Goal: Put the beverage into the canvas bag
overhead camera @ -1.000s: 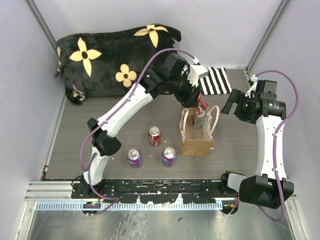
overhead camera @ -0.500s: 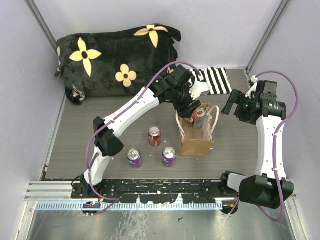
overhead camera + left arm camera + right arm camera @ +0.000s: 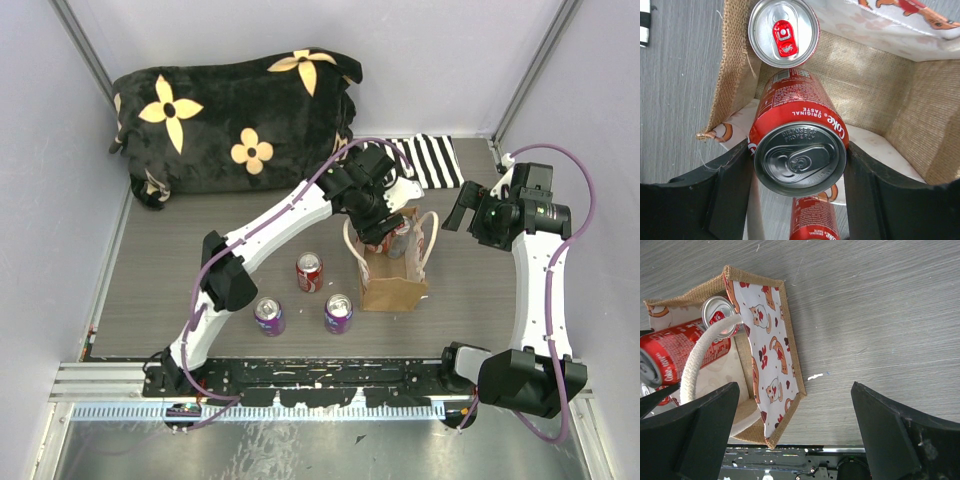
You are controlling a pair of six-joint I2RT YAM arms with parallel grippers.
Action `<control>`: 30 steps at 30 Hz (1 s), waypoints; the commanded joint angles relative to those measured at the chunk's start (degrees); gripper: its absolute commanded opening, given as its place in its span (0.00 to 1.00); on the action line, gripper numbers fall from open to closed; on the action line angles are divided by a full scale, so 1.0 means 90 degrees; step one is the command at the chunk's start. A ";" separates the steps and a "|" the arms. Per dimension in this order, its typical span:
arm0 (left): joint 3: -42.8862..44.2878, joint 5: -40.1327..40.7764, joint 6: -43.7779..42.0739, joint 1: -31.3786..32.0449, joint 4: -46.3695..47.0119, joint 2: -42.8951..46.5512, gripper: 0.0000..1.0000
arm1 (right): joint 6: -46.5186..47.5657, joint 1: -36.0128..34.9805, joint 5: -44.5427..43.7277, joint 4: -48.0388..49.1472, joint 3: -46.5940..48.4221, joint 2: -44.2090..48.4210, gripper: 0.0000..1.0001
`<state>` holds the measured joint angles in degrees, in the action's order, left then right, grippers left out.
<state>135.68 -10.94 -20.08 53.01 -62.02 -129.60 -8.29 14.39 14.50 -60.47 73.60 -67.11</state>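
Currently the left gripper (image 3: pixel 797 150) is part-closed on a red Coke can (image 3: pixel 799 112), one black finger (image 3: pixel 727 192) pressed against each side of it. The can is tilted, with its lower end inside the open mouth of the canvas bag (image 3: pixel 395 285) and its top towards the wrist camera. A second can (image 3: pixel 784 32) with a red tab stands upright inside the bag, just beyond the held one. The bag stands upright on the grey table (image 3: pixel 200 250). The right gripper (image 3: pixel 795 390) hovers above and to the right of the bag, jaws fully apart and holding nothing. One red can (image 3: pixel 309 272) and two purple cans (image 3: pixel 269 316) stand on the table left of the bag.
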 commanded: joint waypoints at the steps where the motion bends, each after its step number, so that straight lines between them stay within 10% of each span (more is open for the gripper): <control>1: 0.0087 0.0219 -0.0104 -0.0002 0.0296 -0.0064 0.00 | 0.0088 0.0031 0.0063 0.0171 0.0035 0.0190 1.00; 30: -0.0087 0.0444 -0.0140 0.0001 0.0498 -0.0931 0.00 | 0.0136 0.0062 0.0010 0.0169 -0.0008 0.0095 1.00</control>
<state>134.72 -7.75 -21.02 53.21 -59.27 -137.23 -7.84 14.76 14.48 -60.47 73.17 -67.11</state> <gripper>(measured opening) 0.682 0.999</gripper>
